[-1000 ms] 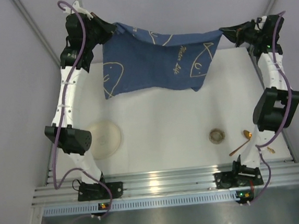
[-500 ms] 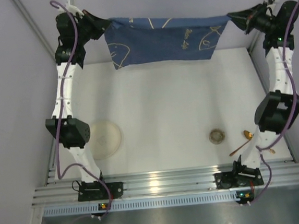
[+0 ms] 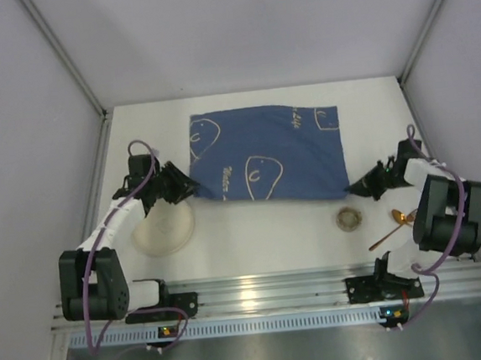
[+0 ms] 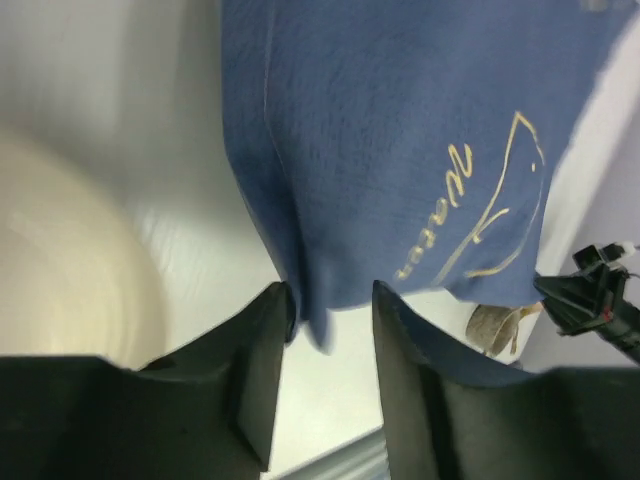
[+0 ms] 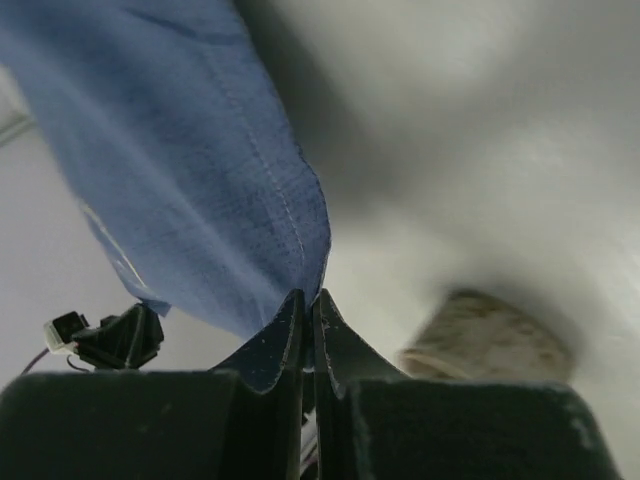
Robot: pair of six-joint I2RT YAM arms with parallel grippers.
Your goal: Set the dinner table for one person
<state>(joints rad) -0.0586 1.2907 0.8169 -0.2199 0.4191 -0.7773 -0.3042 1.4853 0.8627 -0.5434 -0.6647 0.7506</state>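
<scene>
**On the dinner table (image 3: 254, 238), a blue cloth (image 3: 263, 154) lies spread between two low grippers**

Across the middle and far half of the white tabletop, the blue cloth with pale line drawings lies nearly flat. Its long sides run left to right and its near edge slants a little. The ribbed aluminium rail (image 3: 259, 292) runs along the table's near edge, with both arm bases bolted to it.

Both arms are folded low, each reaching to a near corner of the cloth. The left gripper (image 3: 189, 187) sits at the near-left corner. In the left wrist view its jaws stand apart, and the cloth's corner hangs loose in the gap between them. Whether the fabric brushes the left-hand finger cannot be told.

The right gripper (image 3: 353, 189) is at the near-right corner. The right wrist view shows its fingers pressed together with the hemmed corner pinched between the tips, so this side grasps the cloth.

A cream plate (image 3: 165, 229) rests on the near-left part of the table, just beside the cloth's corner and partly under the left gripper. A small round cup (image 3: 349, 218) stands near the right gripper, just clear of the cloth. To its right lies a copper-coloured spoon (image 3: 386, 233), its handle angled toward the rail.
</scene>
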